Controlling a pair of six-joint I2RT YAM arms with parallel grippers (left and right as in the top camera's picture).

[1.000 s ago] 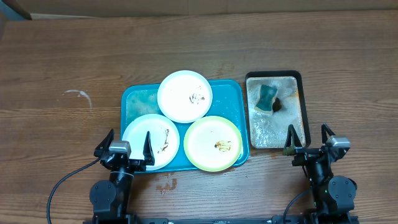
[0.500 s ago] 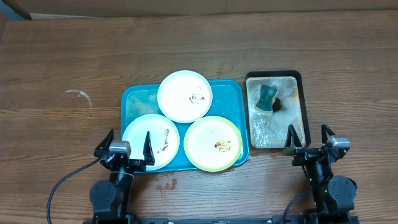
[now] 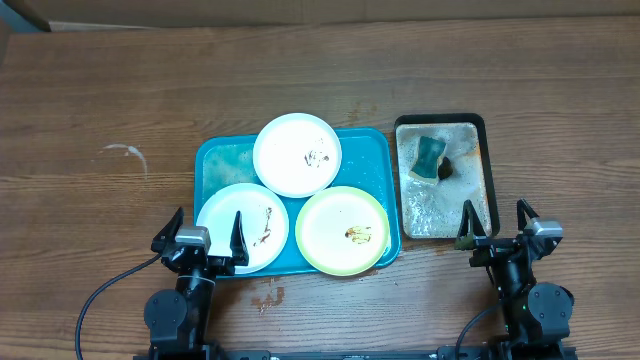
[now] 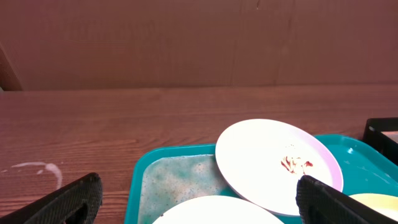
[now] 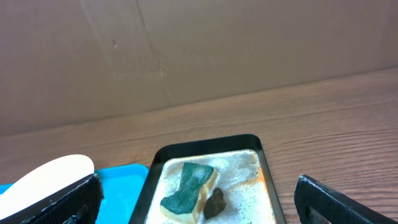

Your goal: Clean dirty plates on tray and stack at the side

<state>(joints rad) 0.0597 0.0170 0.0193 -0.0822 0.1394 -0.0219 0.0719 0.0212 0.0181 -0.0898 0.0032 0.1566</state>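
Three plates lie on the teal tray (image 3: 215,165): a white one (image 3: 297,153) at the back, a white one (image 3: 242,227) at the front left and a yellow-green one (image 3: 342,230) at the front right, each with brown smears. My left gripper (image 3: 209,216) is open at the tray's front left, its fingers straddling the near white plate's edge (image 4: 217,211). The left wrist view also shows the back plate (image 4: 273,162) and the foamy tray floor (image 4: 177,180). My right gripper (image 3: 495,210) is open in front of the black tray, holding nothing.
The black tray (image 3: 482,125), right of the teal tray, holds foamy water, a green-topped sponge (image 5: 186,190) and a small brown lump (image 5: 216,202). A pale ring stain (image 3: 125,152) marks the wooden table at left. A brown wall stands behind.
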